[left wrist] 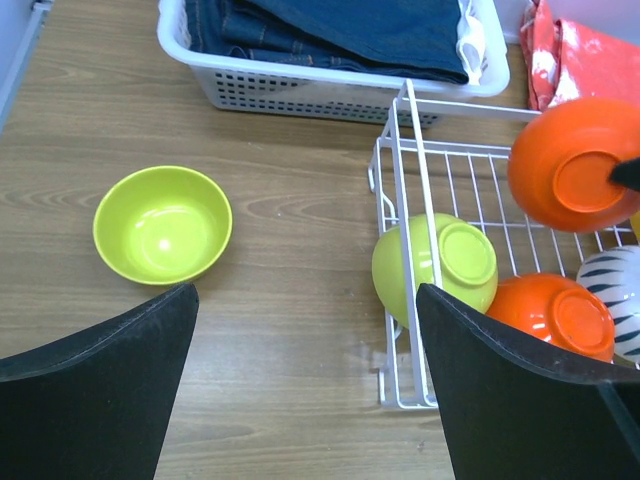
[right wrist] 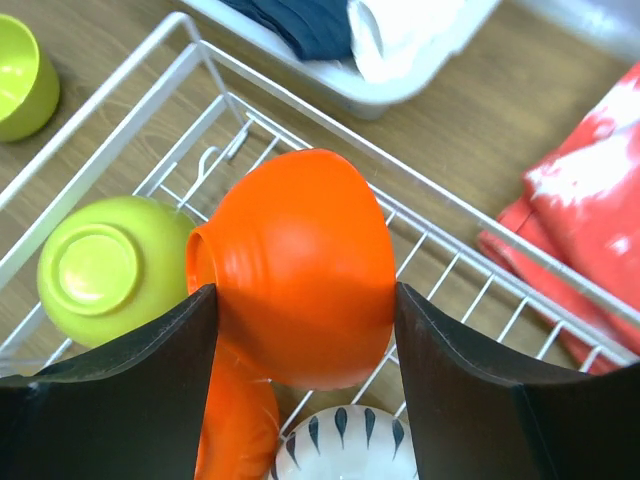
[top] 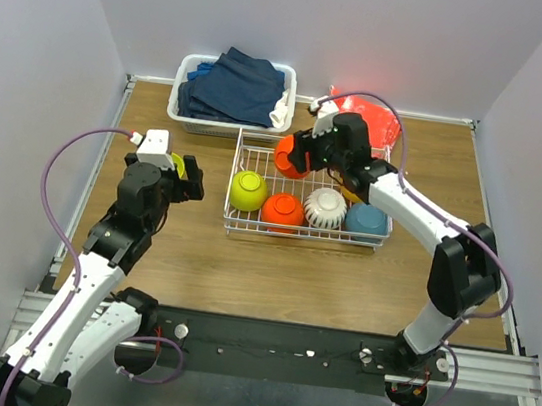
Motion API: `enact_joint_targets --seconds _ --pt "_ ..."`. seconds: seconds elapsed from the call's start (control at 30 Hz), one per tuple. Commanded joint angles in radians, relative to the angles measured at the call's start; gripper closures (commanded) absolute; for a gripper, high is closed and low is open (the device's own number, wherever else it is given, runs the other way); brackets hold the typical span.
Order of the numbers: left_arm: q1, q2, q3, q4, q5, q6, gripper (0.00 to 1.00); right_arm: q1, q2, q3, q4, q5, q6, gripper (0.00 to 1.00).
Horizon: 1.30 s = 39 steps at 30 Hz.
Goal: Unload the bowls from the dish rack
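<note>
One lime bowl (left wrist: 162, 224) out, upright on worktop (top: 241, 270) left of dish rack (top: 234, 183). Right pincer (right wrist: 302, 290) clenched on red-orange bowl (right wrist: 295, 265), tipped sideways over rack's rear left. Front row not yet unloaded: second lime bowl (top: 248, 191), second red-orange bowl (top: 282, 209), striped bowl (top: 326, 209), teal bowl (top: 367, 220). Left pincer (left wrist: 305, 295) released, empty. Clothes tub (top: 231, 91) sat close behind rack; open worktop lay left and front.

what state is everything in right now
loose lime bowl: upright on table
racked lime bowl: upside down in rack
held red-orange bowl: sideways, clamped
racked red-orange bowl: upside down
striped bowl: upside down
teal bowl: in rack
left fingers: open, empty
right fingers: shut on held red-orange bowl
</note>
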Motion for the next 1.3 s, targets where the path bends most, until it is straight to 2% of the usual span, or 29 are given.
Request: enact_joint_targets --seconds 0.0,0.2,0.33,0.53,0.67,1.0,1.27 --pt "-0.006 0.036 0.016 0.008 0.066 -0.023 0.01 0.121 -0.120 -0.035 0.040 0.232 -0.277 0.70" --pt "-0.004 0.097 0.070 -0.039 0.121 -0.042 0.01 0.305 -0.209 -0.161 0.215 0.464 -0.533 0.70" --pt "-0.004 0.122 0.131 -0.090 0.155 -0.058 0.01 0.422 -0.246 -0.261 0.356 0.674 -0.701 0.70" --pt "-0.004 0.151 0.208 -0.174 0.225 -0.078 0.01 0.583 -0.220 -0.382 0.560 0.875 -0.916 0.69" --pt "-0.004 0.186 0.255 -0.245 0.279 -0.094 0.01 0.664 -0.174 -0.448 0.768 1.004 -1.102 0.70" --pt "-0.004 0.296 0.386 -0.346 0.308 -0.134 0.01 0.780 -0.063 -0.528 1.181 1.095 -1.470 0.69" --pt "-0.004 0.419 0.510 -0.361 0.376 -0.146 0.01 0.790 0.045 -0.539 1.500 1.047 -1.703 0.70"
